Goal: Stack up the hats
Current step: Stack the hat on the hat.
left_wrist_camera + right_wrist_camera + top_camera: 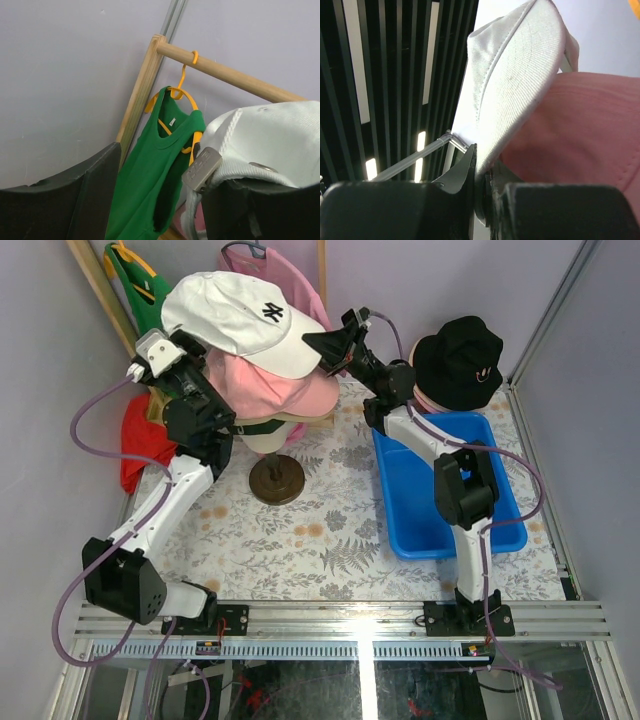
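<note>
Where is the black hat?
The black hat sits at the back right in the top view, just behind the blue bin, right of the white cap.

— What sits under the white cap?
— The pink cap covers nearly everything. Only a dark sliver shows at its six o'clock, too little to name.
— And the green shirt?
— Cut off at the left wrist view's bottom edge. The white cap runs off at three o'clock there.
</note>
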Robot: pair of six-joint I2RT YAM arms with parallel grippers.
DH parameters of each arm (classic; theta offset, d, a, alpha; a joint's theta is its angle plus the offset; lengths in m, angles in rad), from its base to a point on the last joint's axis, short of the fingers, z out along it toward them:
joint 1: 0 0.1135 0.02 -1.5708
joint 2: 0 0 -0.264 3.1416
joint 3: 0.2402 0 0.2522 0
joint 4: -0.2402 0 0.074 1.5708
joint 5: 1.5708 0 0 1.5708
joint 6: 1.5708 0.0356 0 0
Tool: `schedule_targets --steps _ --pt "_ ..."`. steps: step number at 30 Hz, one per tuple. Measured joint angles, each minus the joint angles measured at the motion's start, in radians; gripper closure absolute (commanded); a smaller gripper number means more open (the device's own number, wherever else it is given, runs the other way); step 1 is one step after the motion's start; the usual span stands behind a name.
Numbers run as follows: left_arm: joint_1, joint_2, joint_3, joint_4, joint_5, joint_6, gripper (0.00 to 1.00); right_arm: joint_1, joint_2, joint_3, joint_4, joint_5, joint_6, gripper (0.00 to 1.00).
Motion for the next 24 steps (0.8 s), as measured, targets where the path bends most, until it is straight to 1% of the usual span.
schedule_targets --steps 7,14,24 --pt "-0.001 -0.045 -0.031 -0.041 -0.002 -0.051 0.41 0.000 -0.030 -0.039 0.024 0.000 -0.013 1.00" --pt "-0.010 -0.100 -0.056 -0.112 0.006 -0.106 0.41 0.006 -0.084 -0.136 0.044 0.018 -0.014 1.00" --pt "-0.050 -0.186 -0.094 -0.177 0.007 -0.148 0.41 0.007 -0.113 -0.162 0.069 0.011 -0.014 1.00"
